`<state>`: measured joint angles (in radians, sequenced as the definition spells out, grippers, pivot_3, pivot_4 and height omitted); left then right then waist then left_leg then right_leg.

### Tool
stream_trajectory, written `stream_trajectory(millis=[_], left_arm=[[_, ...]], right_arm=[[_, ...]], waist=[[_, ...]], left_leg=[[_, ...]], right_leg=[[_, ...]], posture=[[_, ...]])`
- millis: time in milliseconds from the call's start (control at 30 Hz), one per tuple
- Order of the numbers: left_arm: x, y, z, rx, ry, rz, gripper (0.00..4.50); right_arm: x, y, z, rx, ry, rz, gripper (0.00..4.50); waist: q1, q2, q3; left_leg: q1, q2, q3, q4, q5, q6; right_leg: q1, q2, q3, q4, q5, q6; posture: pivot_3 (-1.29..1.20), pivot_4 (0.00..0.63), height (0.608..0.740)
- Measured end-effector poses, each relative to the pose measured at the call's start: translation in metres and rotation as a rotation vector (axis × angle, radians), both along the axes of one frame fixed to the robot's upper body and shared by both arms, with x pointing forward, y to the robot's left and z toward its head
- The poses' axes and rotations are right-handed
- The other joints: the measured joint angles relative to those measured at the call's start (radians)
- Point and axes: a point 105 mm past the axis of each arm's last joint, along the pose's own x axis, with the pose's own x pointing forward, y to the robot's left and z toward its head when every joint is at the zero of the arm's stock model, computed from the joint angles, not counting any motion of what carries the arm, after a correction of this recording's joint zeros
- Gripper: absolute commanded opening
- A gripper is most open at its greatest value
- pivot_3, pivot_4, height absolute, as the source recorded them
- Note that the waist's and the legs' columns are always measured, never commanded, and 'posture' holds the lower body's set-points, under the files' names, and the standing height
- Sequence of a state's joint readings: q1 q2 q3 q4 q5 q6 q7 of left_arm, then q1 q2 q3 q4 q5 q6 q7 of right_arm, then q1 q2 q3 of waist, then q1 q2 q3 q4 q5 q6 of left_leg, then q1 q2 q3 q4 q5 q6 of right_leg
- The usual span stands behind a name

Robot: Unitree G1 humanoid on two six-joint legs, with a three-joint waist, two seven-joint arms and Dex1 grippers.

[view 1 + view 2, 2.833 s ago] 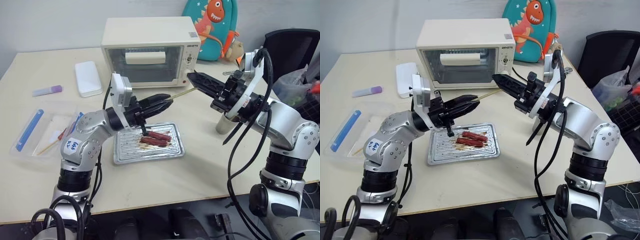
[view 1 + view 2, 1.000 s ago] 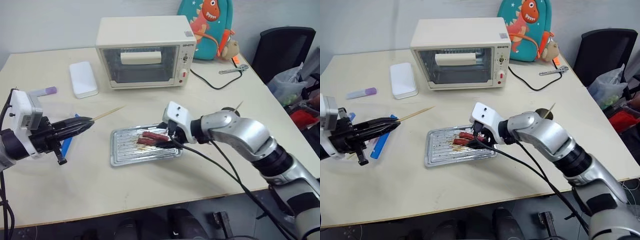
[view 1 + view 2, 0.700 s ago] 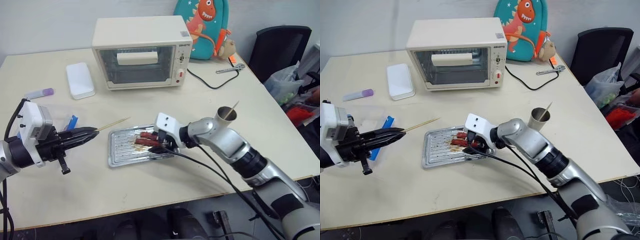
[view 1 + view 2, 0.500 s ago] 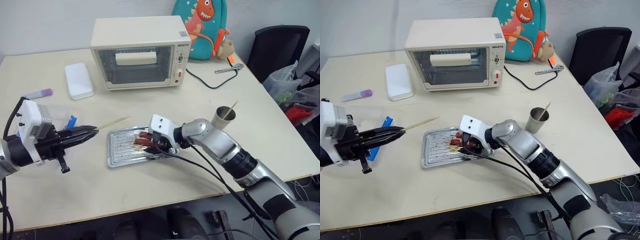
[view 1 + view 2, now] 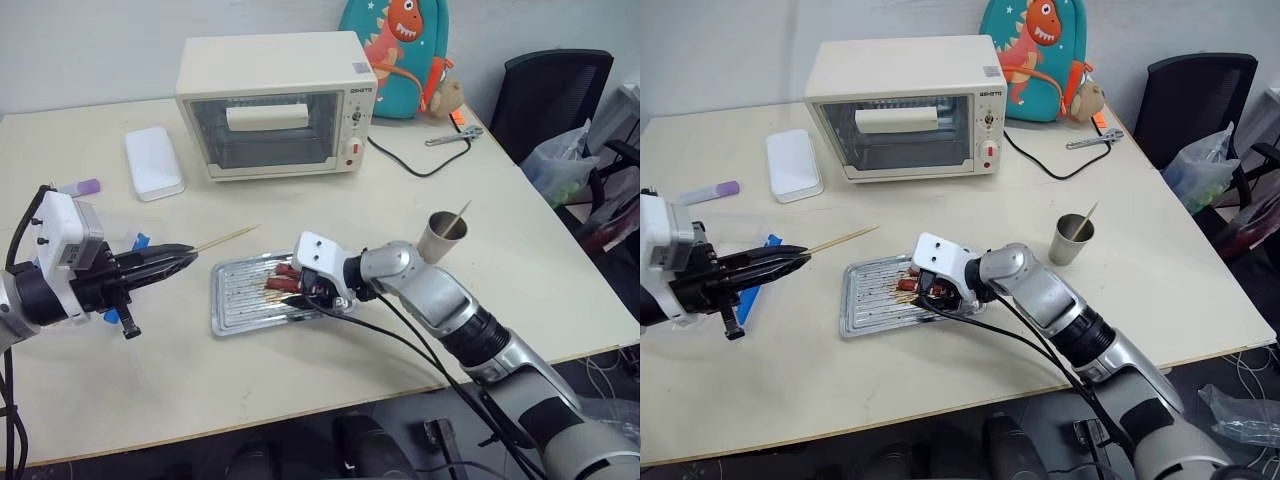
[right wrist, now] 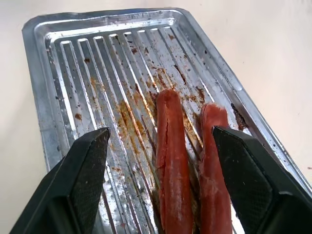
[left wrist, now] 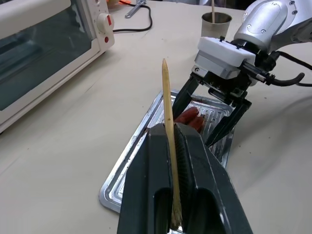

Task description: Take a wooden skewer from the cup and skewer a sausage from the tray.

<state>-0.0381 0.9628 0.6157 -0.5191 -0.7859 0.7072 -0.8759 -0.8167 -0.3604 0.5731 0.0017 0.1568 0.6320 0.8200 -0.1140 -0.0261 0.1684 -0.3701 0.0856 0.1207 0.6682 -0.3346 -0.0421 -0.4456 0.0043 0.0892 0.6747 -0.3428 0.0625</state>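
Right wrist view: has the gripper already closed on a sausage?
No. The right gripper is open, its fingers standing either side of two sausages that lie untouched on the tray.

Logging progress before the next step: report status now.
Left end effector shut on wooden skewer. Right end effector open, straddling two sausages in tray. Nothing in the way.

Silver tray (image 6: 53,92), ridged and brown-stained, holds two red sausages (image 6: 173,161). Pale tan skewer (image 7: 167,105). Black fingers (image 6: 80,180). Cream oven (image 5: 270,100); at its 2 o'clock, a teal backpack (image 5: 405,50) with orange dinosaur.
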Motion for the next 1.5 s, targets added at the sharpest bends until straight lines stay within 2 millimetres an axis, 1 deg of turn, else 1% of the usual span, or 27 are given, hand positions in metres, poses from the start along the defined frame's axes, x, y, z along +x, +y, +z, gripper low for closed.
stream_trajectory(millis=[100, 467, 567, 667, 767, 800, 1033, 1200, 1300, 1333, 1400, 1500], left_arm=[[0.001, 0.001, 0.0, -0.002, 0.002, 0.002, 0.0], [0.002, 0.001, 0.001, 0.001, -0.009, 0.004, 0.0], [0.003, 0.001, 0.001, 0.004, -0.015, 0.004, 0.0], [0.003, 0.0, 0.001, 0.006, -0.018, 0.0, 0.0], [0.004, 0.0, 0.001, 0.008, -0.022, -0.003, 0.0], [0.004, -0.001, 0.001, 0.009, -0.022, -0.007, 0.0], [0.006, -0.003, 0.002, 0.014, -0.031, -0.01, 0.0], [0.007, -0.004, 0.004, 0.018, -0.041, -0.015, 0.0], [0.007, -0.004, 0.004, 0.021, -0.046, -0.012, 0.0], [0.007, -0.004, 0.004, 0.022, -0.046, -0.012, 0.0], [0.007, -0.004, 0.005, 0.023, -0.049, -0.011, 0.0], [0.008, -0.004, 0.005, 0.024, -0.05, -0.011, 0.0]], right_arm=[[-0.001, -0.001, -0.005, -0.003, 0.014, -0.004, 3.48], [0.002, 0.006, -0.009, 0.012, 0.027, -0.011, 3.48], [0.006, 0.003, -0.015, -0.002, 0.052, -0.033, 3.48], [0.008, 0.002, -0.016, 0.006, 0.065, -0.042, 2.97], [0.008, 0.002, -0.016, 0.01, 0.075, -0.043, 2.14], [0.007, 0.003, -0.016, 0.011, 0.077, -0.042, 1.93], [0.008, 0.004, -0.016, 0.016, 0.087, -0.046, 1.93], [0.013, 0.005, -0.017, 0.048, 0.104, -0.068, 1.93], [0.014, 0.007, -0.017, 0.052, 0.099, -0.07, 1.46], [0.014, 0.007, -0.017, 0.053, 0.098, -0.07, 1.13], [0.014, 0.007, -0.017, 0.052, 0.098, -0.07, 0.65], [0.014, 0.007, -0.016, 0.052, 0.099, -0.067, 0.65]], waist=[[0.0, 0.0, 0.0], [-0.001, 0.0, 0.0], [-0.001, 0.0, 0.0], [-0.002, 0.0, 0.0], [-0.003, 0.0, 0.0], [-0.003, 0.0, 0.0], [-0.006, -0.001, 0.0], [-0.011, -0.001, -0.001], [-0.014, -0.001, -0.001], [-0.016, -0.001, -0.001], [-0.018, -0.001, -0.001], [-0.022, -0.001, -0.001]], left_leg=[[0.0, 0.0, 0.0, 0.0, 0.0, 0.0], [0.0, 0.0, 0.0, 0.0, 0.0, 0.0], [0.0, 0.0, 0.0, 0.001, 0.0, 0.0], [0.0, 0.0, 0.0, 0.001, 0.0, 0.0], [0.0, 0.0, 0.0, 0.001, 0.0, 0.0], [0.0, 0.0, 0.0, 0.001, 0.0, 0.0], [0.0, 0.0, 0.0, 0.001, 0.0, 0.0], [0.0, 0.0, 0.0, 0.002, 0.0, 0.0], [0.001, 0.0, 0.0, 0.002, 0.0, -0.001], [0.001, 0.0, 0.0, 0.002, 0.0, -0.001], [0.0, 0.0, -0.001, 0.002, 0.0, -0.001], [0.001, 0.0, -0.001, 0.001, 0.0, -0.001]], right_leg=[[0.0, 0.0, 0.0, 0.0, 0.0, 0.0], [0.0, 0.0, 0.0, 0.001, 0.0, 0.0], [0.0, 0.0, 0.0, 0.001, 0.0, 0.0], [0.0, 0.0, 0.0, 0.001, 0.0, 0.0], [0.0, 0.0, 0.0, 0.002, 0.0, 0.0], [0.0, 0.0, 0.0, 0.002, 0.0, 0.0], [0.0, 0.0, 0.0, 0.002, 0.0, 0.0], [0.0, 0.0, 0.0, 0.004, 0.0, 0.0], [0.0, 0.0, 0.0, 0.004, 0.0, 0.0], [0.0, 0.0, 0.0, 0.004, 0.0, 0.0], [0.0, 0.0, -0.001, 0.005, 0.0, 0.0], [0.0, 0.0, -0.001, 0.005, 0.0, 0.0]], posture=[[0.0, 0.15, 0.74], [0.0, 0.15, 0.74], [0.0, 0.15, 0.74], [0.0, 0.15, 0.74], [0.0, 0.15, 0.74], [0.0, 0.15, 0.74], [0.0, 0.15, 0.74], [0.0, 0.15, 0.74], [0.0, 0.15, 0.74], [0.0, 0.15, 0.74], [0.0, 0.15, 0.74], [0.0, 0.15, 0.74]])
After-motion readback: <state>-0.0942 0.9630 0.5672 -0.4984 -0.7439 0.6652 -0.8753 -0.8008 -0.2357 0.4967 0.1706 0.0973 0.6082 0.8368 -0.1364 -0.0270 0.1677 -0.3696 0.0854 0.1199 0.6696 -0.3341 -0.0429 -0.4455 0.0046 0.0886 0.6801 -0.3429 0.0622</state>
